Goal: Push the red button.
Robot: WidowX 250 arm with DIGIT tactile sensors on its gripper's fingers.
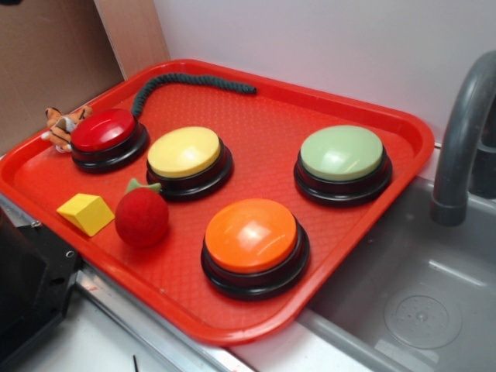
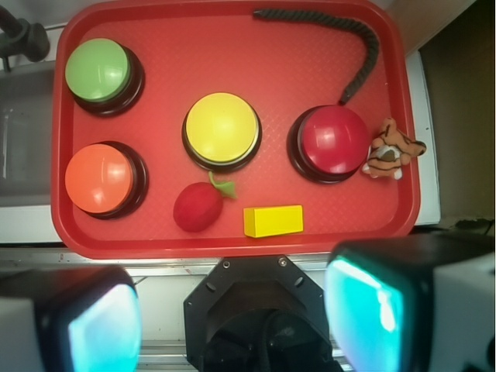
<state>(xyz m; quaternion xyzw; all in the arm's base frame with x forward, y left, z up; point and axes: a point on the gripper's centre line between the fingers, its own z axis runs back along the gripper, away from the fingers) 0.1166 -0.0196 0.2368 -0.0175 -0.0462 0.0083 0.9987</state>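
Gripper point(image 2: 232, 318) seen only in the wrist view, at 6 o'clock of the frame: two pale-padded fingers point(image 2: 105, 329) spread wide apart, nothing held, hung high above the near rim of the red plastic tray point(image 2: 232, 35).

Glossy dark red dome-topped button on a black ring base point(image 2: 333, 139) lies at about 1 o'clock from the gripper, near the tray's right end, just beside a small plush tiger point(image 2: 391, 151); a dark braided rope point(image 2: 360, 43) runs off behind it.

Yellow block point(image 2: 273, 221) and fuzzy red ball with green leaf point(image 2: 195, 208) sit nearer, between tool and buttons.

Advised: fingers brought together first, tool centred over the dome, then lowered straight down, so the tiger and yellow-capped button point(image 2: 222, 128) are not touched.
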